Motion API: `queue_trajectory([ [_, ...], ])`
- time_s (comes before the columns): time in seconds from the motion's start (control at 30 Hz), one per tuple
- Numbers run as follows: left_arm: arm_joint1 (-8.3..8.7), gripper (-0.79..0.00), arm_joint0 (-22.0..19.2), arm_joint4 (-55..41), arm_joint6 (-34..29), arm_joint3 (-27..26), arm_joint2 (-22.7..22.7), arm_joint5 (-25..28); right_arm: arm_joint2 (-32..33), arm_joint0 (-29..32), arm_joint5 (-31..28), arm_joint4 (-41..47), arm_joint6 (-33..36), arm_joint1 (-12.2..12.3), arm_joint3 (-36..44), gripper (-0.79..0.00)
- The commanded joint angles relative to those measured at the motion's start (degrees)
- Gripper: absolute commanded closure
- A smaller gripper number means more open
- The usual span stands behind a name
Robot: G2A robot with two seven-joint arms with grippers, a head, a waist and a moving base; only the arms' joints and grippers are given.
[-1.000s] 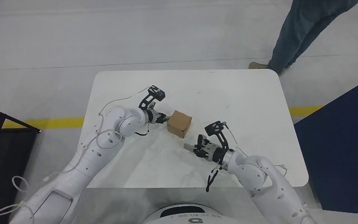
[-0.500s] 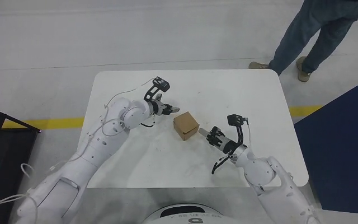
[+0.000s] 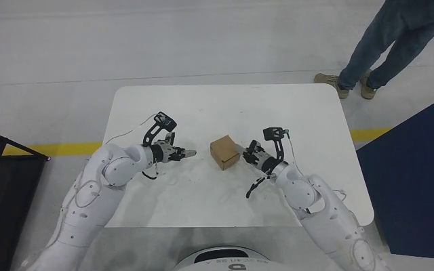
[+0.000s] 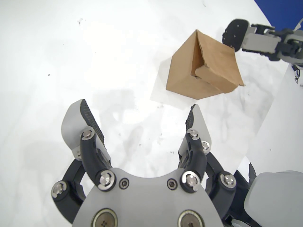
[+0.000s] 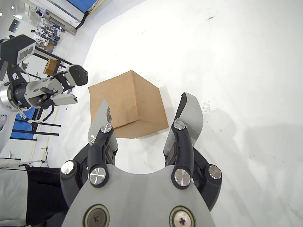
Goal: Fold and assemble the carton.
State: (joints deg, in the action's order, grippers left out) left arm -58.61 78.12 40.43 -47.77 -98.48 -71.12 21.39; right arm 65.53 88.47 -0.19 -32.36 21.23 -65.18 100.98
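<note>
While the carton (image 3: 224, 152) holds its spot near mid-table, same as half a second back, both arms have shifted. Left gripper (image 3: 186, 154) pulled down and left, away from the carton's upper-left corner. It now sits left of the carton with a gap between, fingers spread wide. Right gripper (image 3: 247, 154) came up and in, now just beside the carton's right face, fingers also wide; contact can't be told. Left wrist view: flaps (image 4: 220, 69) folded over but loose, one edge jutting past the corner.

Carton well apart from every edge of the white table (image 3: 291, 108); broad tabletop above and below it. Surface scuffed with dark specks. Grey floor (image 3: 203, 40) beyond, yellow floor line (image 3: 68, 147) at left, blue panel (image 3: 407, 196) at right.
</note>
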Motion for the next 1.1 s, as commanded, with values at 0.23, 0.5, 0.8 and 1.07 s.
queue_trajectory([
  [0.23,0.39,-0.785,2.6,-0.1,-0.2,-2.2,-0.2,-0.1,-1.7,-3.3,-1.9,7.2,9.4,-0.4,-2.4,-0.357],
  [0.5,0.94,-0.785,4.5,-0.3,1.2,-2.0,-2.7,-0.1,-0.3,-1.0,-2.0,10.4,12.5,0.0,0.3,-0.360],
  [0.8,-0.26,-0.785,0.5,2.5,6.1,1.0,3.6,-1.5,-0.4,-0.9,-1.6,12.2,12.0,-0.1,0.1,-0.360],
  [1.07,-1.76,-0.785,-4.6,4.0,7.6,5.1,10.1,-2.1,-0.6,-0.9,-0.7,12.1,11.4,-0.1,0.1,-0.357],
])
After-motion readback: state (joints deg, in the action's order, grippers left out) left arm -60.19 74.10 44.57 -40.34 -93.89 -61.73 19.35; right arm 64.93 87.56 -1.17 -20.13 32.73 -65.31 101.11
